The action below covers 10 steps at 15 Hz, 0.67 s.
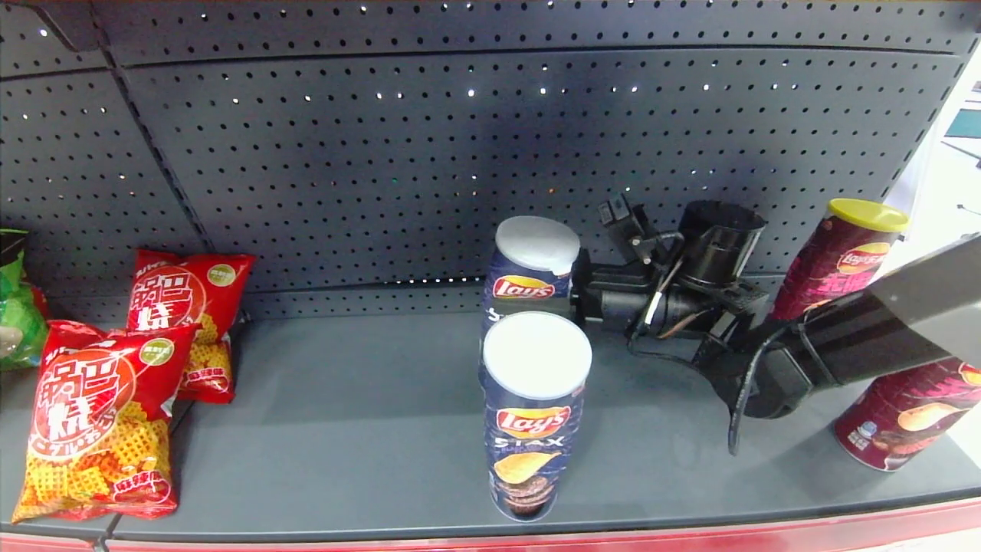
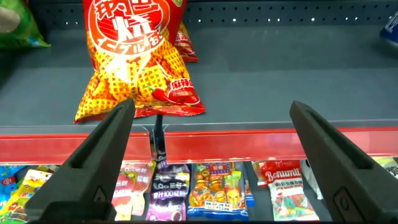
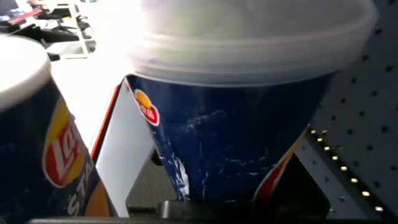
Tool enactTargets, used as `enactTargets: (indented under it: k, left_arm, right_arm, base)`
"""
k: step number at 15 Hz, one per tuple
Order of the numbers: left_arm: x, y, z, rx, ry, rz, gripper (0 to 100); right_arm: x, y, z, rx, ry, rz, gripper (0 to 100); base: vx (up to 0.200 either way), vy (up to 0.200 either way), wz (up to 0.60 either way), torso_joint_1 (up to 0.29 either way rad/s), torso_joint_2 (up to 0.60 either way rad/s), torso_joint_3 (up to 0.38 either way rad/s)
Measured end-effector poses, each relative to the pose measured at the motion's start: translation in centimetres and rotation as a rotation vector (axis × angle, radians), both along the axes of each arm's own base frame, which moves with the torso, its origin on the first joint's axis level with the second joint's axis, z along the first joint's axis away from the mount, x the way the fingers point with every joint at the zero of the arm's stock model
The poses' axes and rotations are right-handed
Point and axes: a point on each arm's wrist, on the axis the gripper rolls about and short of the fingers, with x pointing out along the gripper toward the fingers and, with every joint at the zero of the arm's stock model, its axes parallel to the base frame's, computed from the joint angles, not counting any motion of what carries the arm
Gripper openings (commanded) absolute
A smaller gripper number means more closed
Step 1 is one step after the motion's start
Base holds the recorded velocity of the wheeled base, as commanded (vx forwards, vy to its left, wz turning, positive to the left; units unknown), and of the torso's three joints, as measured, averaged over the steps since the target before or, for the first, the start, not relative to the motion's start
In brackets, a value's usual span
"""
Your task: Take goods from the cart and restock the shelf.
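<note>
Shelf (image 1: pixel 345 399), mid-section: the rear blue can (image 1: pixel 529 268) is close to the pegboard (image 1: pixel 383 153), lid tipped slightly, base hidden behind the front blue can (image 1: pixel 533 414), which stands upright near the shelf's front edge.

Right pincer (image 1: pixel 573 295) comes in from the right and is closed on the rear blue can's side. In the right wrist view that can's body sits between the jaws.

Left pincer (image 2: pixel 214 162) has its jaws spread wide, nothing between them, and faces the red front lip of the shelf.

Also noted: maroon cans (image 1: pixel 843 253) to the right of the arm; red snack bags (image 1: pixel 96 429) far left, with a green bag (image 1: pixel 15 314) beside them.
</note>
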Motion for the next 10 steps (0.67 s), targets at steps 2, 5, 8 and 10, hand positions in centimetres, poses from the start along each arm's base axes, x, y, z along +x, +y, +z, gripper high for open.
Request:
enactTargets:
  k: [2, 5, 8, 10]
  left_arm:
    - [0.0, 0.0, 0.0, 0.0, 0.0, 0.0, 100]
    - [0.0, 0.0, 0.0, 0.0, 0.0, 0.0, 100]
    - [0.0, 0.0, 0.0, 0.0, 0.0, 0.0, 100]
    - [0.0, 0.0, 0.0, 0.0, 0.0, 0.0, 100]
  right_arm:
    - [0.3, 0.3, -0.3, -0.001, 0.002, 0.004, 0]
    - [0.5, 0.6, -0.7, -0.005, 0.008, 0.015, 0]
    - [0.9, 1.0, -1.0, -0.004, 0.007, 0.026, 0]
    - [1.2, 1.0, -1.1, -0.005, 0.008, 0.022, 0]
  base:
    - [0.0, 0.0, 0.0, 0.0, 0.0, 0.0]
    - [0.0, 0.0, 0.0, 0.0, 0.0, 0.0]
    - [0.0, 0.0, 0.0, 0.0, 0.0, 0.0]
    - [0.0, 0.0, 0.0, 0.0, 0.0, 0.0]
